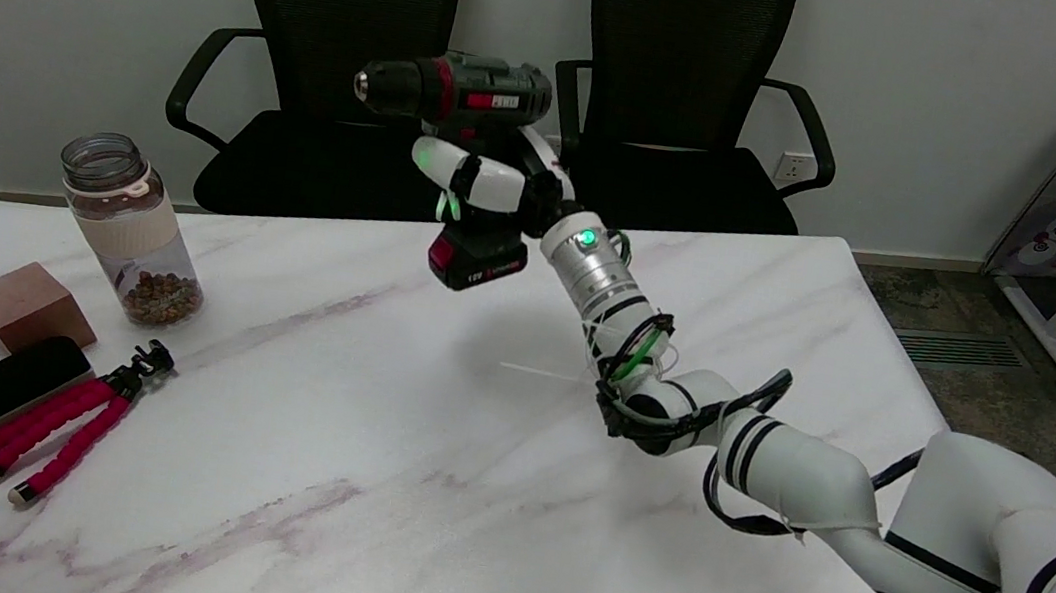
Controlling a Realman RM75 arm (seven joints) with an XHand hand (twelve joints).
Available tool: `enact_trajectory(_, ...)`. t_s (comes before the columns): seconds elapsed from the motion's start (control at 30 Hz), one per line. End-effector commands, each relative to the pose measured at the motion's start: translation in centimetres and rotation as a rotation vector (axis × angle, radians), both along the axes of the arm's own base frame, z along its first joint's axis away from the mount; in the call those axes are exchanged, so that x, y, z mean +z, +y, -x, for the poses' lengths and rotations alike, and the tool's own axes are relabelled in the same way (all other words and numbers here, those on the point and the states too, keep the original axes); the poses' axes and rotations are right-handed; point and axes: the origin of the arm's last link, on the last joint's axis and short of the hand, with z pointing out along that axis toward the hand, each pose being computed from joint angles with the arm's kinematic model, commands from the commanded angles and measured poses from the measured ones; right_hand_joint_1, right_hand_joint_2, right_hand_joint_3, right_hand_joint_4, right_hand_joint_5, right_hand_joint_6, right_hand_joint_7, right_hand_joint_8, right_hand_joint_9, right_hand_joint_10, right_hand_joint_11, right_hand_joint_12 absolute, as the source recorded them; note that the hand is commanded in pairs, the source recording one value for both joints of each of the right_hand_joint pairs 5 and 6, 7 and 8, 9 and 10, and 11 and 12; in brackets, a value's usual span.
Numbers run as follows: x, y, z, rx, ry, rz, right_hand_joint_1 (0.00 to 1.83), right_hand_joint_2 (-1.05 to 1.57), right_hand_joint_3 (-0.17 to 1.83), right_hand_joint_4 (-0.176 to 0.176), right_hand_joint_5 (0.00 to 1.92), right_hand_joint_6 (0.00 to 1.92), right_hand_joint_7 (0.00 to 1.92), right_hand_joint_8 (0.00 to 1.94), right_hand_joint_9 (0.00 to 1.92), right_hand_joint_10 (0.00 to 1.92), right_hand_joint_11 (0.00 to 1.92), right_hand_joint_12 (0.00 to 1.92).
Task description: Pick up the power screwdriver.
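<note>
Hanging clear above the table [464,490], the power screwdriver [468,128] points its chuck left, its handle wrapped by the right hand [491,186]. Far left stand a jar [128,227], wooden block [28,306] and pink tripod [69,427].

The right arm [799,471] is reaching in from the lower right, bending at the elbow and angling up-left. Its right hand [492,181] is hanging raised in the air, white fingers [448,166] curling closed in a grip.
</note>
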Motion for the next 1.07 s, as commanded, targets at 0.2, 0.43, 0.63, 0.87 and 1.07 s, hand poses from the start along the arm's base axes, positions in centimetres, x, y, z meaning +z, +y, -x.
enact_trajectory(0.2, 2.7, -1.4, -10.0, 0.263, 0.117, 0.040, 0.84, 0.94, 1.02, 0.176, 1.92, 1.92, 1.92, 1.92, 1.92, 1.92, 1.92, 1.92)
enact_trajectory(0.43, 3.0, -1.4, -10.5, 0.271, 0.119, 0.047, 0.84, 0.97, 1.03, 0.176, 1.92, 1.92, 1.92, 1.92, 1.92, 1.92, 1.92, 1.92)
enact_trajectory(0.63, 2.7, -1.2, -10.5, 0.274, 0.124, 0.043, 0.84, 0.97, 1.04, 0.176, 1.92, 1.92, 1.92, 1.92, 1.92, 1.92, 1.92, 1.92)
enact_trajectory(0.87, 2.1, -0.9, -9.8, 0.263, 0.119, 0.027, 0.84, 0.99, 1.04, 0.176, 1.92, 1.92, 1.92, 1.92, 1.92, 1.92, 1.92, 1.92)
enact_trajectory(1.07, 2.1, -0.7, -9.5, 0.260, 0.129, 0.053, 0.84, 1.01, 1.03, 0.176, 1.92, 1.92, 1.92, 1.92, 1.92, 1.92, 1.92, 1.92)
